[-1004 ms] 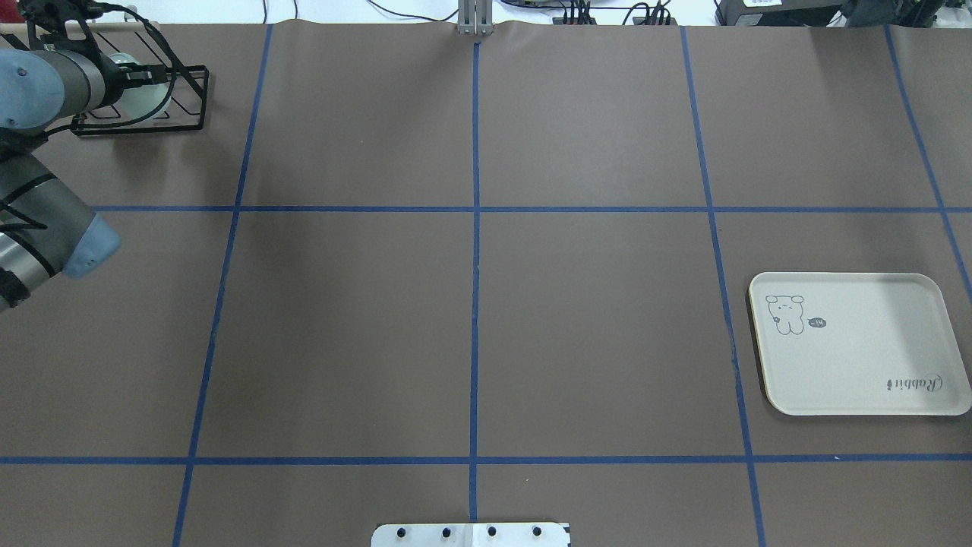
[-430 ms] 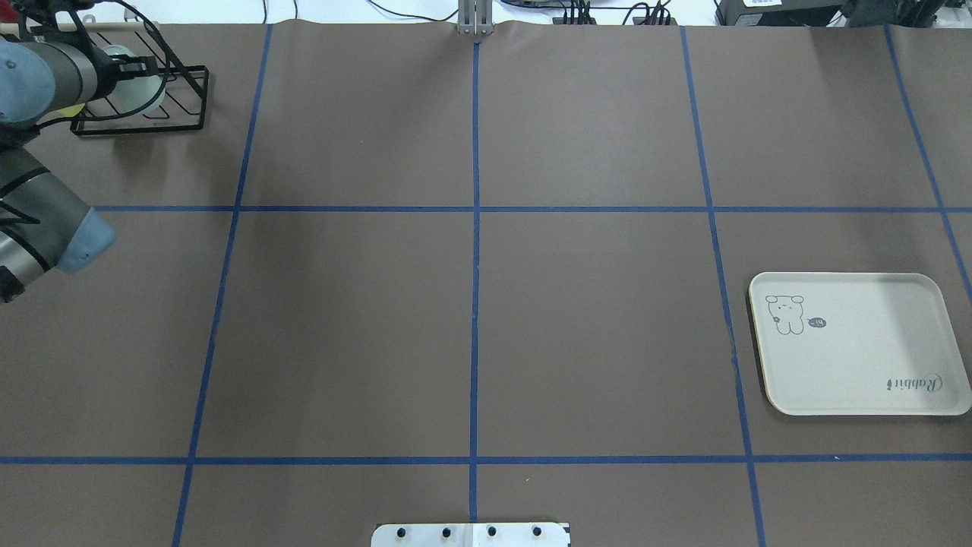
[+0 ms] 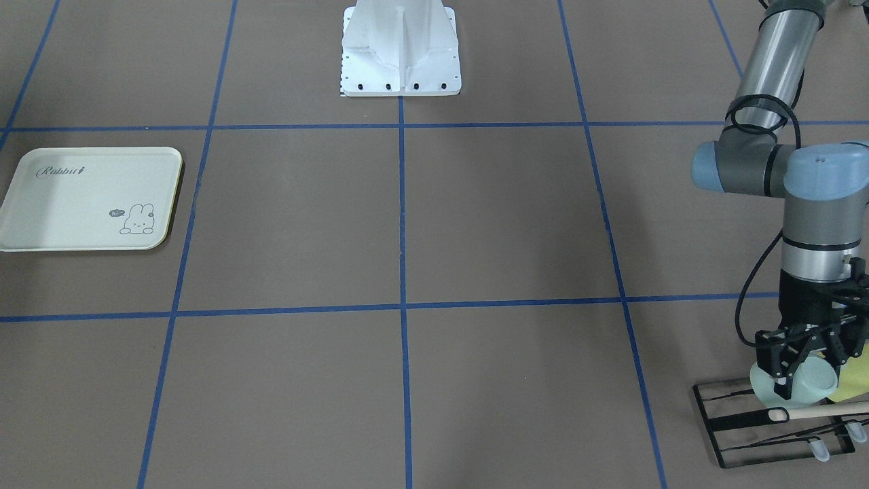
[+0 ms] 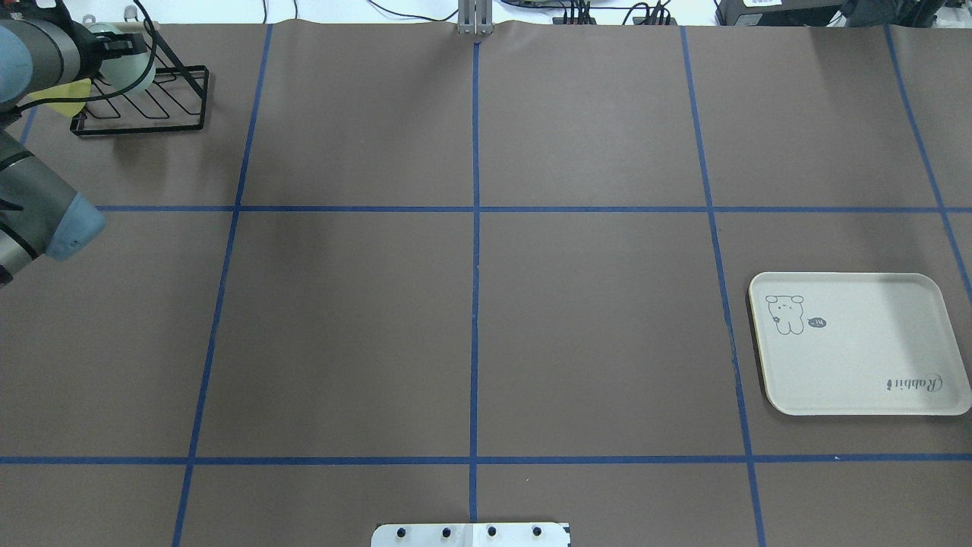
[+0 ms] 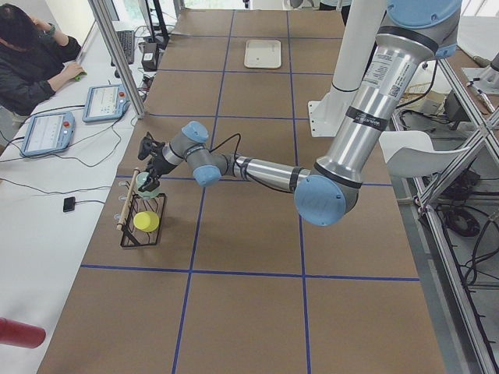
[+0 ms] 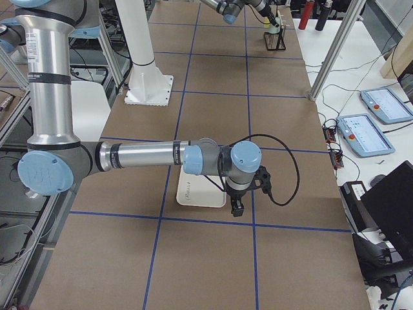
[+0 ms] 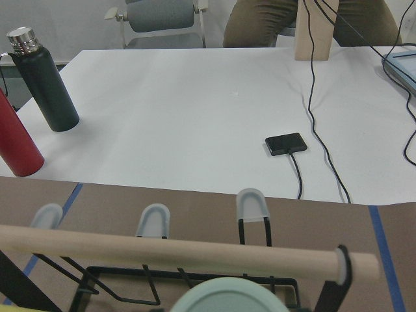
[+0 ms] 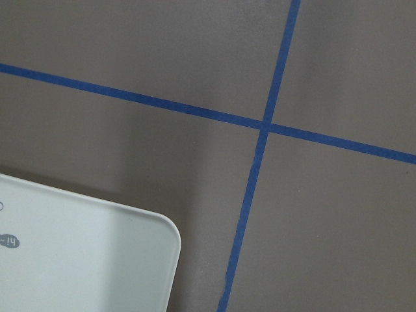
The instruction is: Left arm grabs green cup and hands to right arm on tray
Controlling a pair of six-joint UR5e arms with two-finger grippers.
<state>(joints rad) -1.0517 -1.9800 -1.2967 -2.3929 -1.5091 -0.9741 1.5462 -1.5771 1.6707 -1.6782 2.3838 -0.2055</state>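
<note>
Nearest the robot, the right gripper hangs high just beside a corner of the tray, at the counter's near right. Only one side view shows it, and its jaws stand wide open. The broad middle of the counter separates it from the work.

At the far left corner, the left gripper has its jaws closed on the green cup. The cup is tipped on its side over the black wire rack, just behind the rack's wooden bar and beside a yellow-green cup.

The step in hand looks like drawing the cup out of the rack. The arm would do best to rise until the cup clears the bar and the capped prongs before it travels sideways. It should also keep off the yellow-green neighbour. The grip should be firm but light, since thin plastic may flex or slip. For the handover, a free stretch of the cup's wall should face the right jaws.

As for writing, the tray carries "Rabbit" in grey script. A small dark bubble reading "hi" sits beside its rabbit drawing. Beyond the counter's far edge, the black bottle and the red bottle show no readable label.
</note>
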